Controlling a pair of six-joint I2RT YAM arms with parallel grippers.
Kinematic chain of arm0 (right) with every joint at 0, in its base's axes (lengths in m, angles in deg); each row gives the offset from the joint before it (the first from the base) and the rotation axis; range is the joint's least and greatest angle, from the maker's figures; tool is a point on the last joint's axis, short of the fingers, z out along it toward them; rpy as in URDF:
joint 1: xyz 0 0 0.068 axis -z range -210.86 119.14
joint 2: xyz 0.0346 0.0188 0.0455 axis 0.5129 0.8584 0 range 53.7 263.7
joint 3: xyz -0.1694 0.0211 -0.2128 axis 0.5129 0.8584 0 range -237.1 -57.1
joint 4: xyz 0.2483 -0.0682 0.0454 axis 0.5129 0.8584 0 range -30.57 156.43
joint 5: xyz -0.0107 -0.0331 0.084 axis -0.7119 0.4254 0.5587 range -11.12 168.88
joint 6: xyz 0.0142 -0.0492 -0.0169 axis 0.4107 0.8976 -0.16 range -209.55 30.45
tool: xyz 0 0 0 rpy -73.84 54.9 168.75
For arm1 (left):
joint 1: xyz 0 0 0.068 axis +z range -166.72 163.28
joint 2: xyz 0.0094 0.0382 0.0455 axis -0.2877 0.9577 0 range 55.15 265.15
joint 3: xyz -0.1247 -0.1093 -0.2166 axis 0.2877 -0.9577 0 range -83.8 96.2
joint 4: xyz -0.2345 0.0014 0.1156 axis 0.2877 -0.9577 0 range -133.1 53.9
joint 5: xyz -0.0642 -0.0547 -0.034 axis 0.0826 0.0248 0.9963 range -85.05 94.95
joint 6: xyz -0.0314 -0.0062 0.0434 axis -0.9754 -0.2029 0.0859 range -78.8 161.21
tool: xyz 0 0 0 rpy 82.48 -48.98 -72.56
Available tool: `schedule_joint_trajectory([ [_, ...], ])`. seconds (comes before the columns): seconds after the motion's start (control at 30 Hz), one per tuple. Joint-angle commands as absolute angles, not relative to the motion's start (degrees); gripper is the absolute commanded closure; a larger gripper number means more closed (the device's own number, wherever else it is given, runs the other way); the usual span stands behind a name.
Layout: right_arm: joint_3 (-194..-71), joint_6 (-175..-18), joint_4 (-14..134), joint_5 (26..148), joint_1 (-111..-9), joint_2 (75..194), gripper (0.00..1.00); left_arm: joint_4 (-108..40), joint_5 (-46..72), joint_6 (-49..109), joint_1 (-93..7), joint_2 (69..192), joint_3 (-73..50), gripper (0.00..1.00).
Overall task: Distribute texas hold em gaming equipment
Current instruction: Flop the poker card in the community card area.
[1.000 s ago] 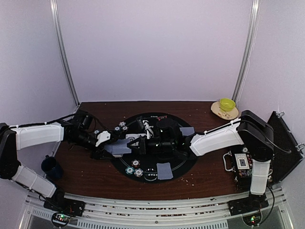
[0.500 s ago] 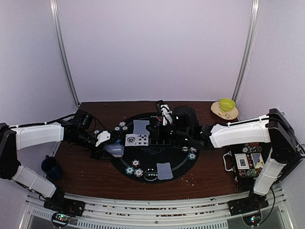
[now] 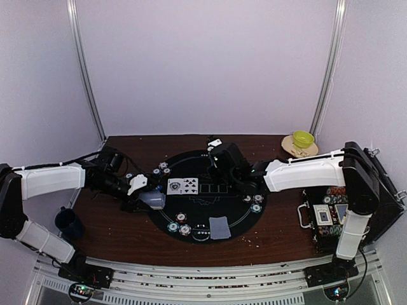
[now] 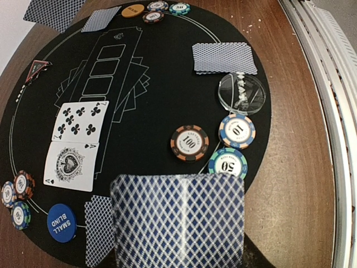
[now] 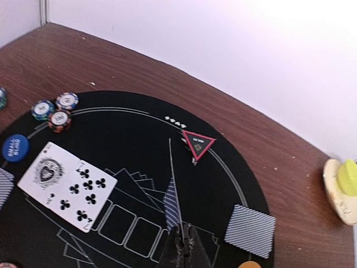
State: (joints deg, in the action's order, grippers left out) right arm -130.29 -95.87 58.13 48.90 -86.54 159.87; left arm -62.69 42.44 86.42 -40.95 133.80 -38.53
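Blue card [image 5: 172, 206] edge-on in right jaws, deck [image 4: 178, 220] in left jaws.

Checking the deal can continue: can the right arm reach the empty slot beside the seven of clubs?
Probably yes. The right gripper, shut on a card, hangs above the mat near the empty slot beside the seven of clubs; nothing lies between.

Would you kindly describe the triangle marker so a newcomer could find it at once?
Start at the round black mat on the brown table. The triangle marker lies at the mat's edge nearest the back wall. It alone is three-cornered with a red border; its neighbours are round chips and rectangular cards.
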Motion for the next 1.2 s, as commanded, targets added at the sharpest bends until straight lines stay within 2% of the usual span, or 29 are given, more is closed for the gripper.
schedule_joint_trajectory([
  [0.0, -135.3, -83.7, 64.0, 30.9, -89.6, 165.7, 1.0, -60.9, 43.7, 86.7, -40.9, 133.9, -38.4, 0.53],
  [0.1, -137.2, -79.3, 64.3, 26.8, -91.0, 169.4, 1.0, -60.9, 43.6, 86.7, -40.9, 133.8, -38.4, 0.53],
  [0.37, -138.7, -71.9, 63.9, 26.4, -92.6, 173.9, 1.0, -60.9, 43.9, 86.7, -40.9, 133.8, -38.5, 0.52],
  [0.67, -138.3, -65.7, 63.2, 36.9, -92.3, 176.0, 1.0, -60.9, 43.8, 86.7, -40.9, 133.0, -38.5, 0.53],
  [1.17, -137.4, -65.0, 62.7, 47.5, -90.3, 178.3, 1.0, -60.9, 43.8, 86.7, -40.9, 133.1, -38.6, 0.53],
])
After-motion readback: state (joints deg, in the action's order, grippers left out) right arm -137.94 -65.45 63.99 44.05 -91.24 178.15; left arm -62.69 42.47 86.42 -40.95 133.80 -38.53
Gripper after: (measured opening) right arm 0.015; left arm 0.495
